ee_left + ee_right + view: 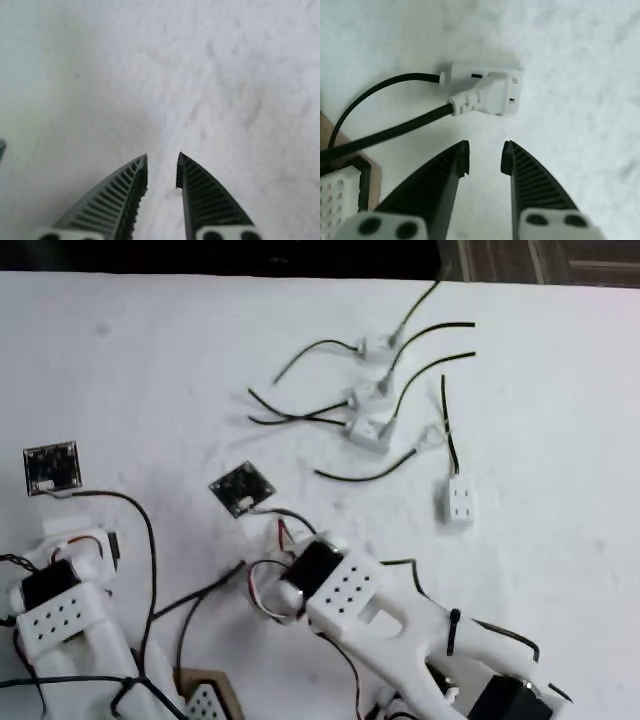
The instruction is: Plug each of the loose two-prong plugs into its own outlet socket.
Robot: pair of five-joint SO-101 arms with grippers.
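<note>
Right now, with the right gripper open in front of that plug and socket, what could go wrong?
1. The right gripper is open close to the plug, which lies tight against a socket; closing could pinch both, or a black cord.
2. In the high view, cords cross among the sockets; pulling one may drag its neighbours.
3. Nothing visibly holds the sockets down, so pushing could slide them.

Far across the tabletop (150,360), the high view's clustered plugs and sockets (368,430) are too small to tell which are joined. One cord (425,295) runs off the far edge. In the right wrist view a white plug (495,95) lies against a socket (490,70) — prongs hidden — and both black cords (380,135) are cut off by the picture's edge.
</note>
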